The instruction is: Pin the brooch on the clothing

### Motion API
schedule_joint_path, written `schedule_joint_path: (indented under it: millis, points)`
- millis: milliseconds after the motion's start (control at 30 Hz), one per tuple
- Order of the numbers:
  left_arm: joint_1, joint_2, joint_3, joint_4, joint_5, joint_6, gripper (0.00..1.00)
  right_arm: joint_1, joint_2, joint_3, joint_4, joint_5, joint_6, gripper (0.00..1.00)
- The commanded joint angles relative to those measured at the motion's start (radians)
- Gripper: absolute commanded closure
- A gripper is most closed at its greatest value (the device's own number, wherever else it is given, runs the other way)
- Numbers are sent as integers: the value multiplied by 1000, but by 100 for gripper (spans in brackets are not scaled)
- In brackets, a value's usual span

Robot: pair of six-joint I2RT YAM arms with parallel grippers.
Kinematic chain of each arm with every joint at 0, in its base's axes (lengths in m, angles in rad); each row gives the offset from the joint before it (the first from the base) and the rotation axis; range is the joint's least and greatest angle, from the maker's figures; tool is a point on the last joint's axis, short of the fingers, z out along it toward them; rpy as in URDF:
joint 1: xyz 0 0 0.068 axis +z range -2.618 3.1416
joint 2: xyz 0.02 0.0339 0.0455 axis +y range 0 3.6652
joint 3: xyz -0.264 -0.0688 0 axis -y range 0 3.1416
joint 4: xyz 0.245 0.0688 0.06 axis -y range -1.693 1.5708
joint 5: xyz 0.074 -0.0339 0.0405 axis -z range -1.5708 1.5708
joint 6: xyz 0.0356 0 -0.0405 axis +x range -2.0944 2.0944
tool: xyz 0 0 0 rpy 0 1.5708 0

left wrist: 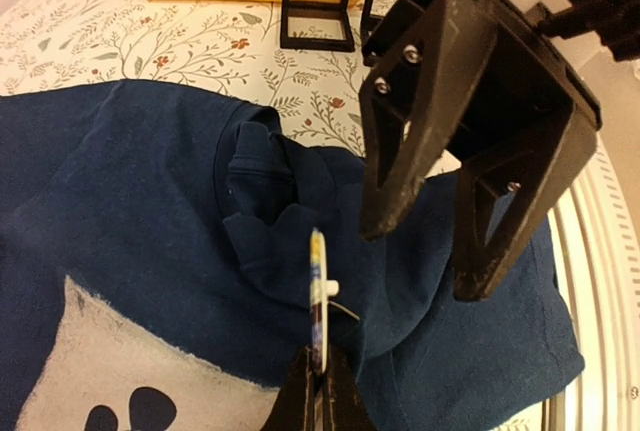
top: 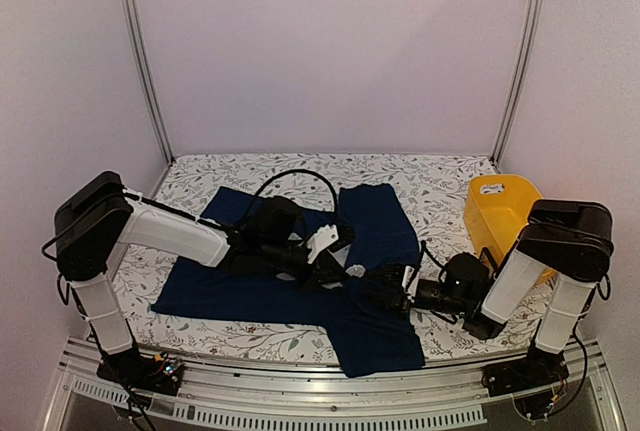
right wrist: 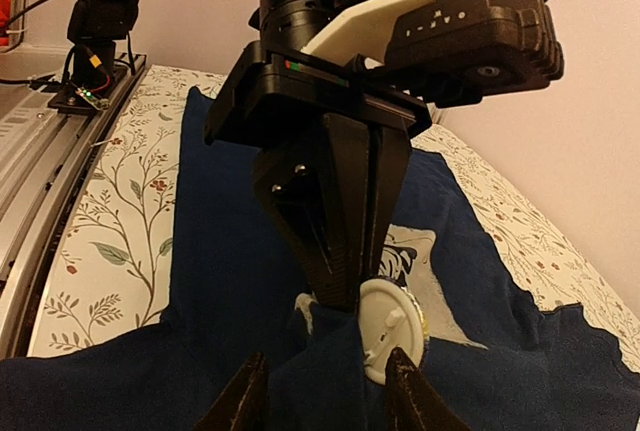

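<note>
- Progress-wise I'd call this mid-job. The left pincer (right wrist: pixel 345 286) has its fingers pressed together on the rim of the round white-backed brooch (right wrist: pixel 390 329). It's holding it against a bunched-up ridge of the navy blue short-sleeved T-shirt (top: pixel 240 286).
- The right pincer (left wrist: pixel 425 256) sits just beside that ridge, on its right side, fingers apart with nothing between them.
- Can't tell whether the pin has actually gone through the cloth. The fold hides the brooch's lower edge, and no view shows a point coming out the other side. My guess at what's left: get the pin through (or confirm it), close the clasp, and have both arms let go.
- Where stuff is: the shirt lies spread over the middle of the flower-patterned worktop (top: pixel 430 186), with its pale print (left wrist: pixel 120 371) face up. The brooch is over the right part of the shirt, not far from the neckline, between the two pincers.
- Orientation: the brooch stands on edge rather than lying flat. Its white back faces right, toward the right arm, and the coloured front faces left.
- It's a disc, so there's no real long axis, but its plane is upright and runs roughly near-to-far. The little pin fitting on the back runs steeply up and down, slightly tilted.
</note>
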Motion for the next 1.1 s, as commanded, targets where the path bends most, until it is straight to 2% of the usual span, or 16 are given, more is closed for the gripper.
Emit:
schedule_joint_path:
  millis: [0, 67, 300, 467, 600, 1067]
  points:
    - [1, -46, 1, 5, 17, -15, 100, 20, 78, -3, 85, 61, 53, 64]
    - [0, -47, 1, 1, 31, -16, 100, 20, 110, -4, 152, 127, 64, 69]
    - [0, -54, 1, -18, 73, -7, 100, 20, 142, 26, 144, 157, 33, 77]
    - [-1, -67, 6, -14, 106, -7, 100, 19, 155, 36, 123, 182, 19, 95]
    - [-4, -83, 9, -25, 170, 0, 100, 4, 158, 30, 114, 186, 27, 100]
    - [-16, -143, 1, -61, 187, 10, 100, -32, 135, 48, -11, 161, 59, 100]
